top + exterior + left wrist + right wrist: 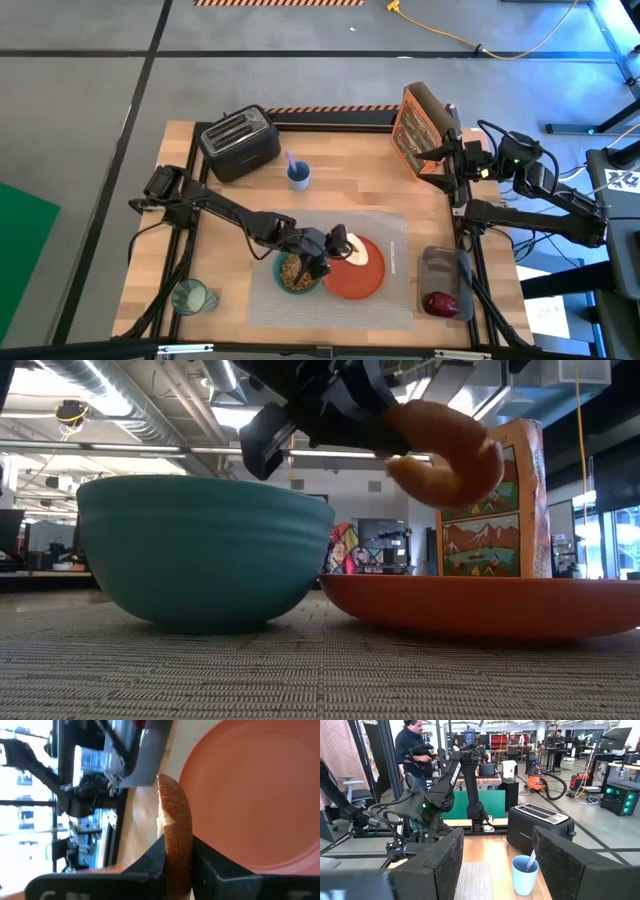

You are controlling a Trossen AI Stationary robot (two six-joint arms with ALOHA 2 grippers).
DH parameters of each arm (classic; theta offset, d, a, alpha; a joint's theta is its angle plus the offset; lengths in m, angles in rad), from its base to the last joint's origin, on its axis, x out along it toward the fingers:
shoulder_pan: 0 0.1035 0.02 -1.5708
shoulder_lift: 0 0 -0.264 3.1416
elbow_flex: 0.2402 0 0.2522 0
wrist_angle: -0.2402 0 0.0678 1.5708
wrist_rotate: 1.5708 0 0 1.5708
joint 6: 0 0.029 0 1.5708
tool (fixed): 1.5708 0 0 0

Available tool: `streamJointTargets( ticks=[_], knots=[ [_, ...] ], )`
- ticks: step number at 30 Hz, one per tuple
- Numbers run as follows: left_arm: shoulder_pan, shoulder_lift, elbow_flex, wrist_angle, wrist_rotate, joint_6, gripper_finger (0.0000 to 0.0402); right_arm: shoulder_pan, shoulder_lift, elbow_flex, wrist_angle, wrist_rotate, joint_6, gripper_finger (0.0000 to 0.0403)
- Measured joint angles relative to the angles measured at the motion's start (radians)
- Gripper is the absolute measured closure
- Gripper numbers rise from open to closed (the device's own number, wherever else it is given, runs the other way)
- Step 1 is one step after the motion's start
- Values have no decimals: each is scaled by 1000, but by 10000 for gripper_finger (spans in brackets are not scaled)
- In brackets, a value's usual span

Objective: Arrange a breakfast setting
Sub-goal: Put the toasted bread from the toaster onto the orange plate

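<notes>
My left gripper (335, 245) is shut on a bagel half (352, 250) just above the orange-red plate (362, 285). The plate lies on the grey placemat (390, 235), next to the teal bowl (297, 273), which holds cereal. In the low view the bagel half hangs clear above the plate (480, 605), right of the bowl (200, 550). The greenish glass (190, 297) stands at the near left. The dark-red apple (440, 303) lies on a grey tray. A purple spoon handle sticks out of the blue cup. My right gripper (495, 870) is open and empty at the far right. My left gripper pinches the bagel half by its two flat faces, near one end (176, 851), between its two fingers (154, 861). The rest of the bagel half sticks out past the fingertips (172, 795). The bagel half stands on edge, lifted clear above the plate's rim (400, 595).
A black toaster (240, 142) stands at the far left, with a blue cup (298, 176) beside it. An orange cereal box (415, 128) stands at the far right, close to my right arm. The grey tray (445, 270) lies at the near right. A person (415, 745) stands beyond the table.
</notes>
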Motion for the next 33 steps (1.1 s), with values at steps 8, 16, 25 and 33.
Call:
streamJointTargets(
  ticks=[8,16,25,33],
  knots=[
    [10,-6,0,0,-39,64,350,0,3,0,4,0,27,178],
    [0,-15,1,65,-215,270,350,94,0,0,132,-26,34,178],
    [-15,-17,1,382,-382,652,350,469,67,-32,113,293,147,178],
    [-42,-17,1,599,-322,900,352,675,158,-42,-16,766,351,178]
  ],
)
